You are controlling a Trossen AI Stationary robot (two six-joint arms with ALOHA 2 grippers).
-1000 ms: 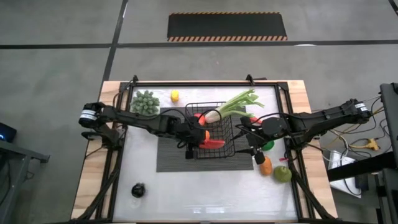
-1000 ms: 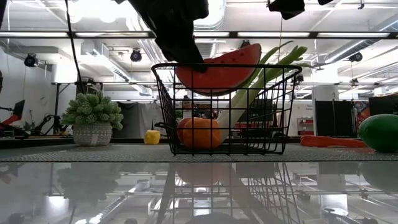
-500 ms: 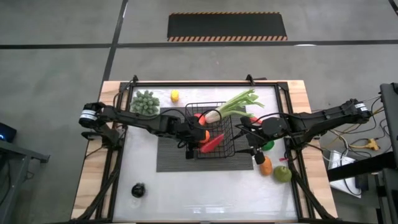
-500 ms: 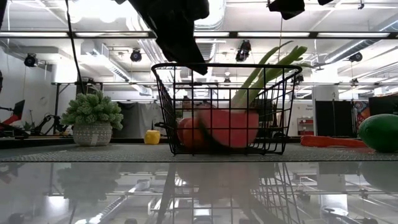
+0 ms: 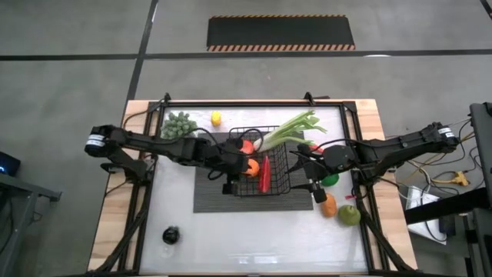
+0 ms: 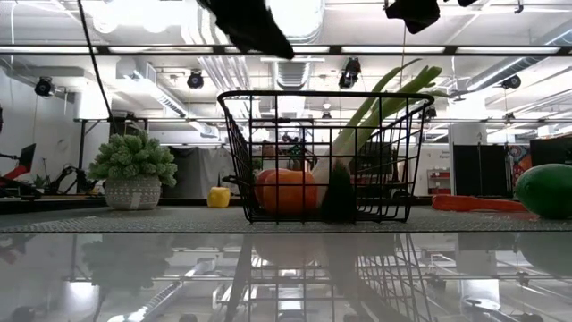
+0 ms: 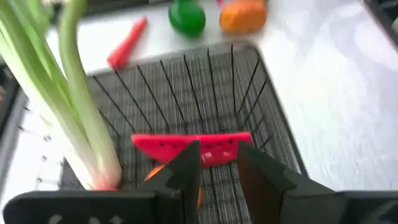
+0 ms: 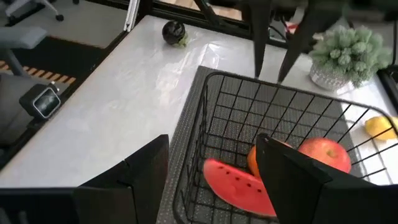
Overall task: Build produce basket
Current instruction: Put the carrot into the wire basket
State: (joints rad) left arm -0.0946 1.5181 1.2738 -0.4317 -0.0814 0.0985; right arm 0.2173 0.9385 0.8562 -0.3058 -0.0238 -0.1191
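Note:
The black wire basket (image 5: 277, 183) stands on a dark ribbed mat (image 5: 211, 198) at the table's middle. In it lie a red watermelon slice (image 7: 189, 144), an orange (image 5: 250, 167) and a red apple (image 8: 326, 154). A leek (image 5: 288, 127) has its white end in the basket, and its leaves stick out over the far right rim. My left gripper (image 7: 219, 155) hangs open above the basket's left side, holding nothing. My right gripper (image 8: 212, 144) waits open by the basket's right side.
Right of the basket lie a red chili (image 5: 314, 148), a green piece (image 5: 331, 180), an orange piece (image 5: 328, 205) and a green round fruit (image 5: 350, 215). A potted plant (image 5: 179, 127) and a yellow piece (image 5: 216, 118) stand far left. A dark piece (image 5: 170, 235) lies near left.
My left gripper has opened and let go of the watermelon slice, which has dropped from above the rim onto the basket's floor beside the orange. The gripper has then risen.

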